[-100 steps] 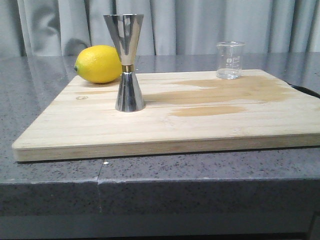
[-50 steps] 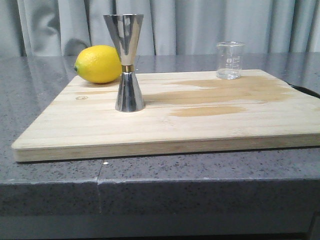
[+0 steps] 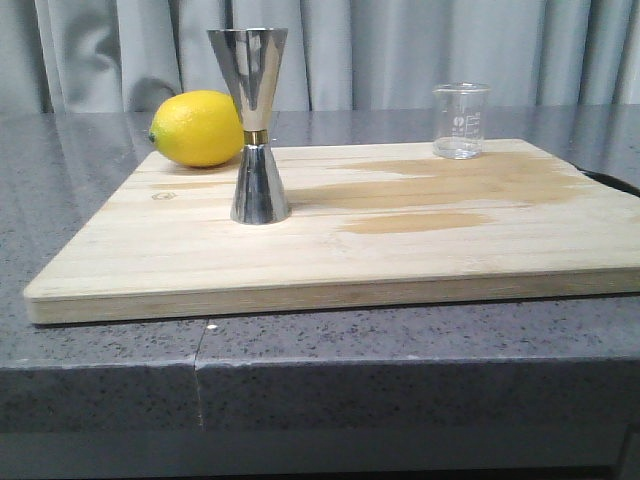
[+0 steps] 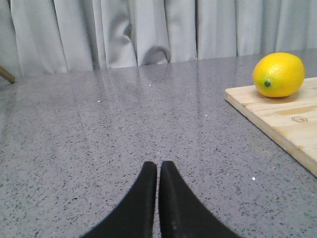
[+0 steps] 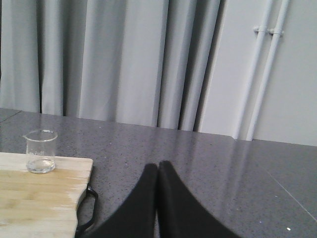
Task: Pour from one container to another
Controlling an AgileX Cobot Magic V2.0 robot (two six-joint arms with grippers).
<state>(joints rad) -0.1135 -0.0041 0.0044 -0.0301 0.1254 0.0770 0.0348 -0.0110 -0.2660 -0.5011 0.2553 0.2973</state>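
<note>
The clear glass beaker (image 3: 461, 121) stands upright at the far right of the wooden board (image 3: 400, 240); the right wrist view shows the beaker (image 5: 40, 151) near the board's corner. The steel jigger (image 3: 253, 125) with its gold waist band stands upright on the board's left half. Neither gripper shows in the front view. My left gripper (image 4: 158, 168) is shut and empty over the bare counter, left of the board. My right gripper (image 5: 158, 168) is shut and empty over the counter, to the right of the board.
A yellow lemon (image 3: 196, 128) rests on the board's far left corner, behind the jigger; the lemon (image 4: 278, 74) also shows in the left wrist view. The board has a black handle (image 5: 89, 208) on its right edge. Grey curtains hang behind the grey stone counter (image 3: 100, 180).
</note>
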